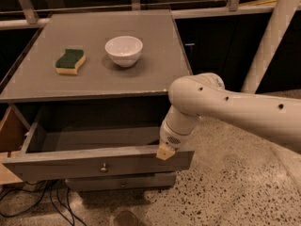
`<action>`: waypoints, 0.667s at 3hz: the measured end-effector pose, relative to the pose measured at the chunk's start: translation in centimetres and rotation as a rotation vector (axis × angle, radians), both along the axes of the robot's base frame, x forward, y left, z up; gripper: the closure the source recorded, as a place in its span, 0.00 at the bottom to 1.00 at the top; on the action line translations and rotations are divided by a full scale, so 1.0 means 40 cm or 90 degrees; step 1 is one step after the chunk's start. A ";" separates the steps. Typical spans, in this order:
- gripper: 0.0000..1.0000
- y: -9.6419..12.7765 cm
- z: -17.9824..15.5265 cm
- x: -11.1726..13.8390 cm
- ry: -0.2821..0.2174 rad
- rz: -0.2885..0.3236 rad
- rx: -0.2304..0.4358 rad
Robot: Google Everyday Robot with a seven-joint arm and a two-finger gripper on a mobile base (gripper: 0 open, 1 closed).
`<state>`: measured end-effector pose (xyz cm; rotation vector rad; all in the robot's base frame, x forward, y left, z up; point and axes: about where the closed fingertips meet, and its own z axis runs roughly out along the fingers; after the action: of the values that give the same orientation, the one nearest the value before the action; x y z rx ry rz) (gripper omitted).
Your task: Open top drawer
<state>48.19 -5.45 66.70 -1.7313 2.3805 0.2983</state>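
Nearest lies the speckled floor (235,192), with dark cables (42,197) trailing over it at the lower left. Above them, a slimmer lower drawer (123,181) sits shut under the top drawer (70,163), which stands pulled well out from the desk (141,76) – its grey front panel hangs forward with the small round knob (104,167) at its centre, and the bare inside of the drawer shows behind the panel. The gripper (164,151) is at the right end of that front panel, its tan tip resting on the panel's top edge, well to the right of the knob. Only that one tip shows, so I cannot tell how far apart the jaws stand or whether they have hold of the panel. The white arm (235,109) reaches in from the right and bends down to the drawer. Farther back, on the grey top of the desk, a green-and-yellow sponge (70,61) lies at the left and a white bowl (123,50) stands upright just right of it, the two apart. A white post (272,36) leans at the far right.
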 end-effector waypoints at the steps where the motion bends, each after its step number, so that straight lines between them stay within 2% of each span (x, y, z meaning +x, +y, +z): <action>1: 1.00 -0.011 0.007 -0.033 0.006 -0.008 0.005; 2: 1.00 -0.011 0.016 -0.034 0.006 -0.008 0.005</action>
<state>46.85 -5.90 67.35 -1.7146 2.3920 0.3144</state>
